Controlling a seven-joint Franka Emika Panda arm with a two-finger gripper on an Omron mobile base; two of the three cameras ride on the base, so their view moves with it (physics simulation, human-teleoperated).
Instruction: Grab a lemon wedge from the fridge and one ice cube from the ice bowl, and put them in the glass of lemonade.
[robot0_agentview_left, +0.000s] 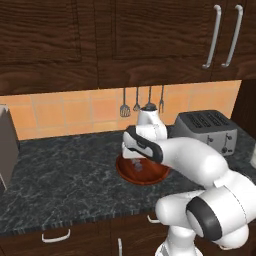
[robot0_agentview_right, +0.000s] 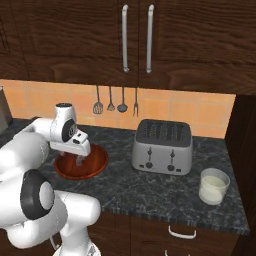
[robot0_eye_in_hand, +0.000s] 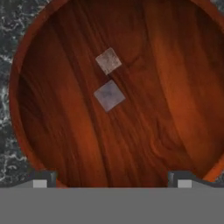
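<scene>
gripper (robot0_eye_in_hand: 112, 183) jaws spread wide, nothing held, hung over ice bowl (robot0_eye_in_hand: 175, 87); ice-cube step in hand; descent onto nearer ice cube (robot0_eye_in_hand: 109, 95) needed.

so I count two ice cubes (robot0_eye_in_hand: 108, 60) (robot0_eye_in_hand: 109, 95) in one bowl (robot0_eye_in_hand: 175, 87), one toaster (robot0_agentview_right: 162, 146), one glass (robot0_agentview_right: 214, 186), four utensils (robot0_agentview_right: 98, 106) (robot0_agentview_right: 111, 106) (robot0_agentview_right: 122, 107) (robot0_agentview_right: 135, 107) hanging, and two cabinet handles (robot0_agentview_right: 125, 38) (robot0_agentview_right: 150, 38) up top.

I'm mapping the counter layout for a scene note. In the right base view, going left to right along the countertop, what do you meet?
ice bowl with the open gripper hanging over it → silver toaster → glass of lemonade
</scene>
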